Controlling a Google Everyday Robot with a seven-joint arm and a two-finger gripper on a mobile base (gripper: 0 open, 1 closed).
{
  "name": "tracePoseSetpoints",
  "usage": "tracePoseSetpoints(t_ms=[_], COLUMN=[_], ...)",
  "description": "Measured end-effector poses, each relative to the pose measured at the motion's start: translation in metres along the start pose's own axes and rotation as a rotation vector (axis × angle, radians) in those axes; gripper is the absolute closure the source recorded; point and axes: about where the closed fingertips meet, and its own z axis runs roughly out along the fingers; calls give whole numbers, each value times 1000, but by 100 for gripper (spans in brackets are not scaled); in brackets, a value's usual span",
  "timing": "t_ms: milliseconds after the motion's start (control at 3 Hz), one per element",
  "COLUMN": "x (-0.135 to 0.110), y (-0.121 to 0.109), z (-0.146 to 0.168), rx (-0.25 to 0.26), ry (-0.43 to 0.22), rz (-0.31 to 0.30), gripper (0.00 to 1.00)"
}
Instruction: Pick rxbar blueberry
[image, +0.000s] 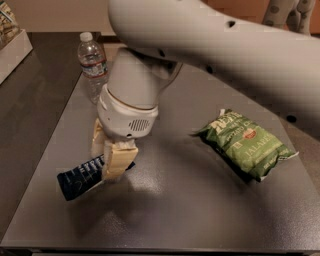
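rxbar blueberry (79, 178), right end sticking out past gripper (105, 163) fingers (119, 159), table (180, 212) front-left

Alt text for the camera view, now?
The gripper clamps a navy rxbar at the front left of a grey table, under the white arm. A green chip bag lies to the right; a water bottle stands at the back left.

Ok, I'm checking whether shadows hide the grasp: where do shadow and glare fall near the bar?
Camera view: a soft shadow darkens the table below the gripper, whose fingers are shut on the rxbar blueberry; the bar's white lettering shows; a dull sheen lies on the table beside it; the chip bag is evenly lit.
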Motion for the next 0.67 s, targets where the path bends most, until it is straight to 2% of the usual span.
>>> tracePoseSetpoints(t_ms=[667], x=[-2], y=[-32], z=[-69], rx=[86], ry=[-43], rz=[21], gripper=[100])
